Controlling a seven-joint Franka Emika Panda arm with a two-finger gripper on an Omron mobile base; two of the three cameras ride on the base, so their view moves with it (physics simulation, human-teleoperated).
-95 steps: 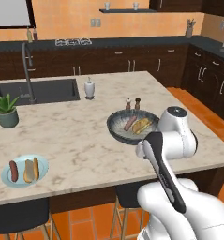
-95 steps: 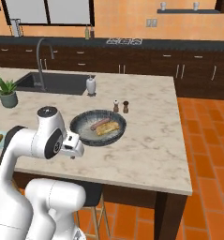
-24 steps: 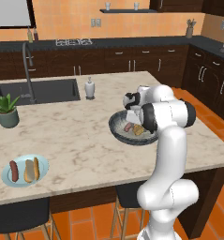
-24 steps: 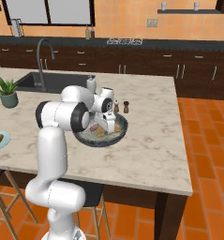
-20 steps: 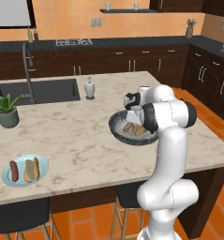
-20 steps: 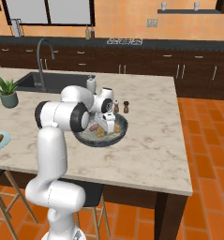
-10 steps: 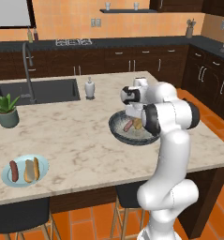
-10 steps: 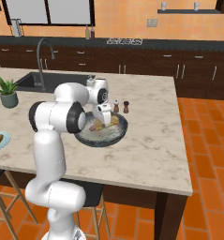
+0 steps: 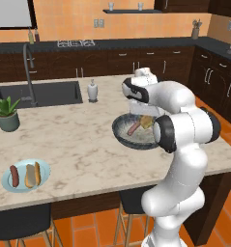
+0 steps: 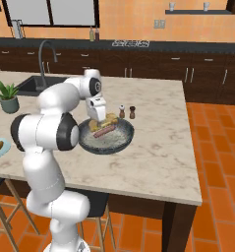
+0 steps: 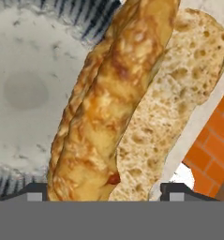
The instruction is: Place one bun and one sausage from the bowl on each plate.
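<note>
Tool [image 11: 104, 190] holding the bun [image 11: 108, 108] (fingers closed on it) near bowl [image 9: 124, 140] rim.

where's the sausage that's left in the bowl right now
The sausage lies in the dark grey bowl on the island counter, just left of the bun in the left base view, with the gripper holding the bun up.
</note>
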